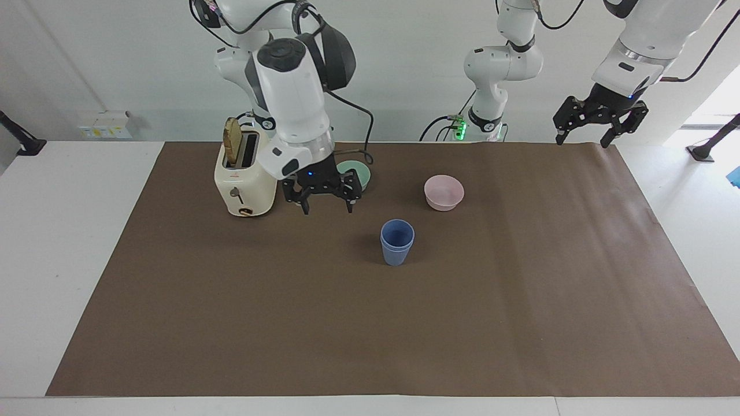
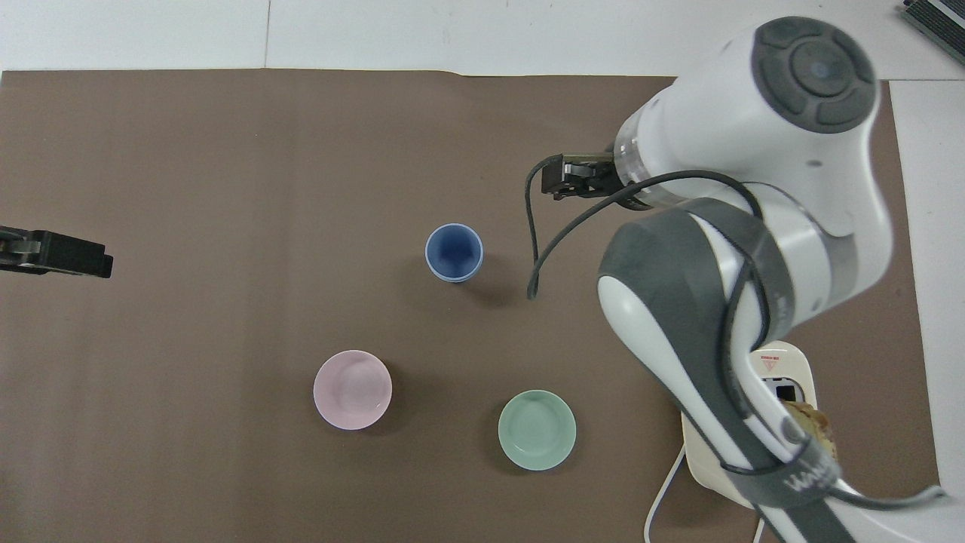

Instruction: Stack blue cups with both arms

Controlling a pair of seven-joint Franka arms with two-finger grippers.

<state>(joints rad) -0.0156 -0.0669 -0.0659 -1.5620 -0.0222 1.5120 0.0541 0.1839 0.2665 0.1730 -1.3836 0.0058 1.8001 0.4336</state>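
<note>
Now the two blue cups (image 1: 397,248) are sitting one inside the other, standing up on the brown mat (image 1: 370,341) near the middle of the table. Their open mouth is pointing straight up, and their long way is running up and down. In the overhead view the cups are sitting at about eight o'clock from the right gripper (image 1: 322,193), and that gripper is hanging in the air over the mat with its fingers spread open and holding nothing. The left gripper (image 1: 598,118) is waiting up high over the left arm's end of the mat, also open and empty, with the cups at about three o'clock from it in the overhead view. The right gripper is the nearer one to the cups. The stacking is looking done, so I think both arms only need to be pulling away.
</note>
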